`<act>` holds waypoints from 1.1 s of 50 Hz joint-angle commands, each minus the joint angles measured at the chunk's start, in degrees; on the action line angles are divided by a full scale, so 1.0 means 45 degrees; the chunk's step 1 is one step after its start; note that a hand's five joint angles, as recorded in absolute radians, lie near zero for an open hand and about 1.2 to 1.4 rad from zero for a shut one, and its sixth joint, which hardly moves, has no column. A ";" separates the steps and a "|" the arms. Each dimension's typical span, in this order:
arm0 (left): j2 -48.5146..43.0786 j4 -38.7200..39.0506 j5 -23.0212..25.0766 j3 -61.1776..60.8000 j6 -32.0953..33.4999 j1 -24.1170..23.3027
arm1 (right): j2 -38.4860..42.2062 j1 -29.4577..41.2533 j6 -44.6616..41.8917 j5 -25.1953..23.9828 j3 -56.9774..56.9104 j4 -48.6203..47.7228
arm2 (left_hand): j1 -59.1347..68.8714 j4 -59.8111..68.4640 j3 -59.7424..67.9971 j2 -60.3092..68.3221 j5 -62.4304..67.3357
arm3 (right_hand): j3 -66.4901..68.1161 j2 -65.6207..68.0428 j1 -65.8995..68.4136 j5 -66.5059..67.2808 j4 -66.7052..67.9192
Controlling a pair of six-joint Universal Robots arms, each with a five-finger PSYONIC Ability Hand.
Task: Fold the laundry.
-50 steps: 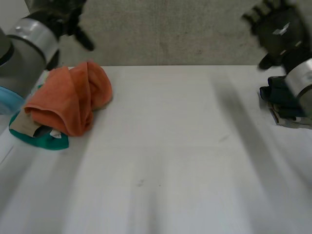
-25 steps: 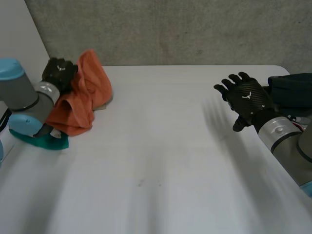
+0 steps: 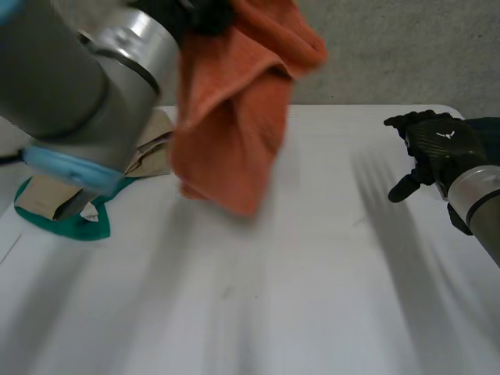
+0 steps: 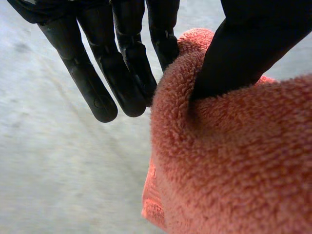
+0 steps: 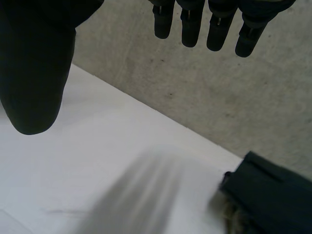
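**Orange terry towel** (image 3: 234,117): upper centre-left of the head view, hanging bunched from the left hand (image 3: 199,12). In the left wrist view the thumb (image 4: 253,44) presses into a fold of the pile against the fingers (image 4: 126,58), so the towel is pinched, not draped. It is unfolded, and no edge or corner is laid out.

**Right hand** (image 3: 433,148): right of the head view, over the white table (image 3: 312,297), fingers loosely spread and holding nothing.

**Left-edge pile**: a teal cloth (image 3: 62,225) and a tan cloth (image 3: 152,148), both unfolded.

**Dark navy garment** (image 3: 484,129): right edge of the head view, cut off by the frame.

**Progress**: judged partway through. The dark navy garment lies folded, and the towel still needs spreading flat before any fold.

**Unclear**: the left arm covers much of the pile. The towel's lower end is smeared, so whether it touches the table cannot be told. The far side of the pinch is hidden by pile.
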 commanded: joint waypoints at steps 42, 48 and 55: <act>-0.0622 -0.1730 -0.2963 -0.8073 -0.5236 -0.1180 | 0.1091 -0.0270 -0.0863 -0.0904 0.0569 0.0061 | -1.0480 -1.1760 -1.1629 -1.1685 -1.0877 | -0.0474 -0.0445 -0.0646 -0.0614 -0.0489; -0.2223 -0.1202 -0.2943 -0.6865 -0.5197 -0.1083 | 0.1130 -0.0251 -0.1097 -0.0904 0.0705 0.0061 | -1.0743 -1.2023 -1.1891 -1.1947 -1.1139 | -0.0474 -0.0445 -0.0646 -0.0614 -0.0489; -0.3261 -0.1202 -0.2826 -0.5515 -0.5216 -0.0985 | 0.1188 -0.0251 -0.1390 -0.0904 0.0881 0.0003 | -1.0668 -1.1948 -1.1817 -1.1873 -1.1064 | -0.0474 -0.0445 -0.0646 -0.0614 -0.0489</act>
